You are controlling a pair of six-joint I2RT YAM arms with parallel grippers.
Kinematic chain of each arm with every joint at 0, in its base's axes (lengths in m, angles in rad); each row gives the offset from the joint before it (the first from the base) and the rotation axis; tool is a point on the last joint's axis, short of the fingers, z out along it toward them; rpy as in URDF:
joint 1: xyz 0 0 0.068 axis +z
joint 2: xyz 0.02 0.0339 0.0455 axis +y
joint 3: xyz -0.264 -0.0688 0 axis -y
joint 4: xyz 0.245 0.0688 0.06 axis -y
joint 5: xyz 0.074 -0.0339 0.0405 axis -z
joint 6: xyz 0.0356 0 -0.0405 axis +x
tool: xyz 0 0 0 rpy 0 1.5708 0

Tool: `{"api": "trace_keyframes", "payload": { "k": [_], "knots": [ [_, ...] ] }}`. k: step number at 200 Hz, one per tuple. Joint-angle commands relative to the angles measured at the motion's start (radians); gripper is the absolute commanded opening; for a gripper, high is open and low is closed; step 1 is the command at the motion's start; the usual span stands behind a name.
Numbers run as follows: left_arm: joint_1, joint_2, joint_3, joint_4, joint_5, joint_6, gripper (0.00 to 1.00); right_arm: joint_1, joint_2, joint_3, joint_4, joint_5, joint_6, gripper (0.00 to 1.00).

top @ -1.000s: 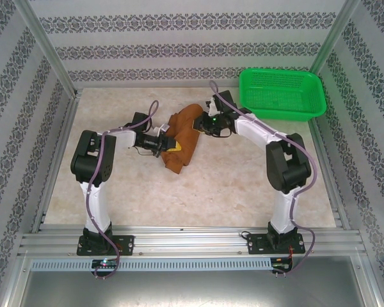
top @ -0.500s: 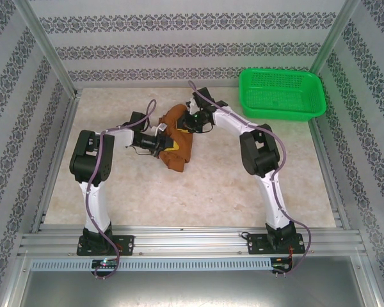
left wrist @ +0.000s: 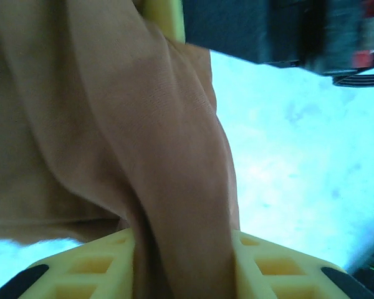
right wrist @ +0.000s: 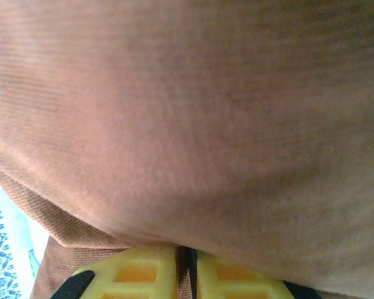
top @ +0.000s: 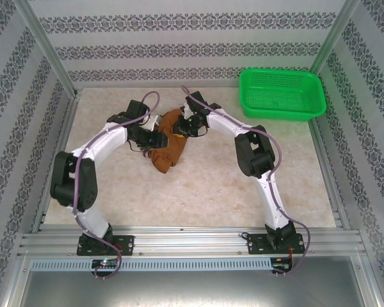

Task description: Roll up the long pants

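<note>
The long pants lie as a bunched rust-brown heap in the middle of the table. My left gripper presses into the heap's left side. In the left wrist view a thick fold of the pants fills the gap between the yellow fingers of the left gripper. My right gripper sits on the heap's upper right edge. In the right wrist view the pants drape over the right gripper, whose yellow fingers are almost together with a thin bit of cloth in the slit.
A green basket stands at the back right corner. Patterned walls and metal frame posts enclose the table. The right gripper's black body is close beside the left one.
The right gripper has carried the pants' upper edge leftward, folding the heap narrower. The left arm has stretched out further back, its elbow dropping to the left, and its jaws have parted somewhat.
</note>
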Motion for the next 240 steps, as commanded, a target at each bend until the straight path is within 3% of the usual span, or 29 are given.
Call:
{"api": "trace_keyframes", "payload": {
  "k": [1,9,29,48,83,103,127,173,204,240],
  "knots": [
    [-0.080,-0.104,-0.019,-0.071,-0.308,0.055,0.37,0.013,0.054,-0.069,-0.096,0.136,0.015,0.15],
    [-0.101,-0.123,-0.027,-0.075,-0.382,0.048,0.39,0.015,0.056,-0.066,-0.101,0.137,0.016,0.15],
    [-0.132,-0.172,-0.050,-0.070,-0.443,0.059,0.39,0.018,0.065,-0.062,-0.096,0.128,0.026,0.15],
    [-0.225,-0.191,-0.062,-0.053,-0.502,0.103,0.40,0.020,0.070,-0.062,-0.087,0.117,0.033,0.15],
    [-0.453,-0.084,-0.036,-0.041,-0.804,0.206,0.43,0.020,0.073,-0.066,-0.070,0.103,0.045,0.15],
    [-0.508,-0.017,-0.011,-0.009,-0.895,0.246,0.46,0.020,0.075,-0.075,-0.062,0.095,0.048,0.15],
    [-0.513,0.081,0.026,-0.018,-0.927,0.272,0.48,0.015,0.073,-0.087,-0.049,0.087,0.053,0.15],
    [-0.490,0.227,0.067,-0.056,-1.090,0.311,0.51,0.009,0.063,-0.100,-0.037,0.075,0.053,0.14],
    [-0.396,0.327,0.136,-0.205,-1.043,0.196,0.51,-0.001,0.054,-0.120,-0.024,0.069,0.059,0.14],
    [-0.387,0.313,0.172,-0.233,-1.034,0.197,0.46,-0.003,0.053,-0.131,-0.030,0.069,0.055,0.13]
  ]
}}
